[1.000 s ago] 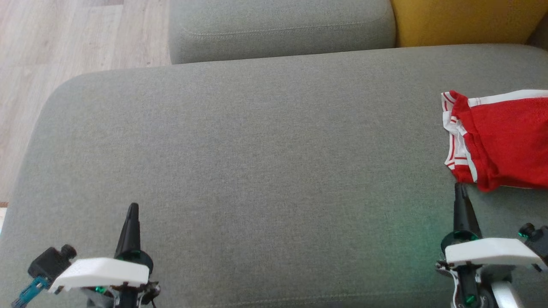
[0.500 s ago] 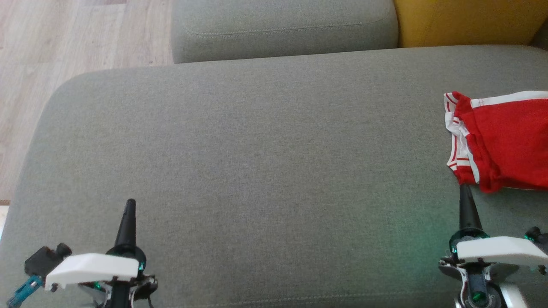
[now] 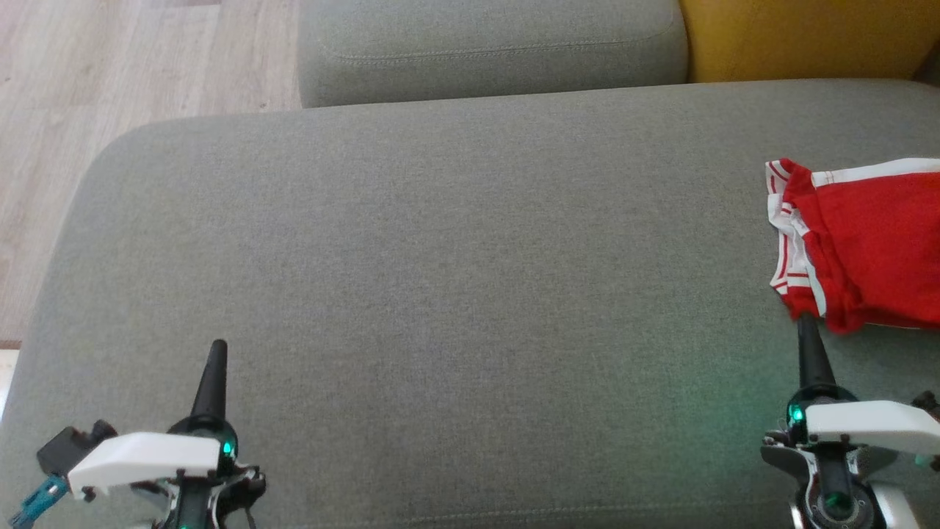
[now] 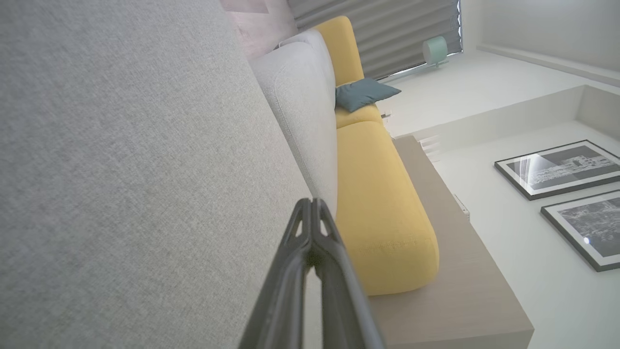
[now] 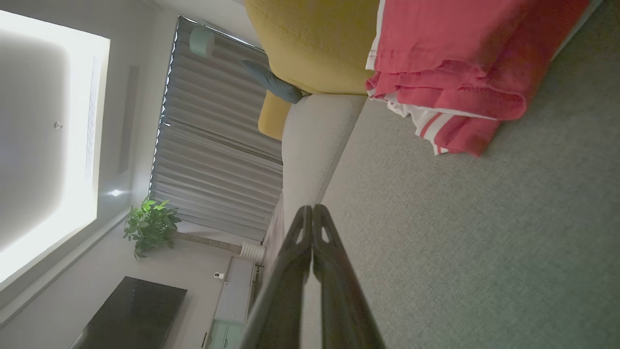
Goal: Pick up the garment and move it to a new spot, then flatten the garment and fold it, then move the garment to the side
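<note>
The red garment [image 3: 866, 242], a pair of shorts with white striped trim by the look of it, lies at the far right of the grey seat cushion [image 3: 440, 257], partly cut off by the edge of the head view. In the right wrist view its layers [image 5: 460, 63] sit stacked one on another, the striped hem lowest, so it looks folded rather than crumpled. The right gripper [image 3: 806, 325] points at its near hem with both fingers pressed together and nothing between them. From the head it seems to reach the cloth, but the right wrist view shows bare cushion between its tip [image 5: 310, 211] and the fabric. The left gripper [image 3: 217, 353] hovers well apart over the near left of the cushion, likewise closed and empty.

Judging by the stacked layers and the spot at the edge, the last step, moving the garment aside, looks done or nearly so. If the pile needs shifting further, the right fingers must part first, then pinch all layers together so the fold holds
</note>
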Available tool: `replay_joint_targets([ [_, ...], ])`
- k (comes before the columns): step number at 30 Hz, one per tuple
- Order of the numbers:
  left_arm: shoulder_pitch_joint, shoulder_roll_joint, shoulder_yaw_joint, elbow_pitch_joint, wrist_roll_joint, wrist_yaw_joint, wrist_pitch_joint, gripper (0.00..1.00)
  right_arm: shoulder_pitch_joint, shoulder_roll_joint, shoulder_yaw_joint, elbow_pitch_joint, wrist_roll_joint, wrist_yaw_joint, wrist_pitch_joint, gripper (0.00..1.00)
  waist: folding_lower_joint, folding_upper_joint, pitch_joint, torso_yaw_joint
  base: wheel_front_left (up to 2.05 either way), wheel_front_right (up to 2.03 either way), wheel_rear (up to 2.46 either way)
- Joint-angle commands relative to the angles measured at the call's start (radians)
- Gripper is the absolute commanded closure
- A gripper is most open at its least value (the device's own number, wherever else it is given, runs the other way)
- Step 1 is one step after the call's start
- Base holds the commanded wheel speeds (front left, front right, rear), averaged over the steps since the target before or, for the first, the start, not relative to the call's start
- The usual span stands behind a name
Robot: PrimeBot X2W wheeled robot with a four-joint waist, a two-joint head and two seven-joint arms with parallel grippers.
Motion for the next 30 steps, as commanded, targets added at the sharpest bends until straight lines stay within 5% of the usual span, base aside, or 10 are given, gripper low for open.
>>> replay_joint_targets([
  [1, -0.063, 0.015, 0.037, -0.029, -0.022, -0.008, 0.009, 1.0, -0.053, -0.02, 0.01, -0.031, 0.027, -0.001, 0.005, 1.0, 0.0, 0.0, 0.0, 0.0, 0.0, 0.0, 0.0],
  [30, -0.108, 0.015, 0.092, 0.012, -0.302, -0.03, 0.094, 1.0, -0.069, -0.019, -0.034, -0.024, 0.35, -0.001, 0.091, 1.0, 0.0, 0.0, 0.001, 0.015, 0.0, 0.0, 0.0],
])
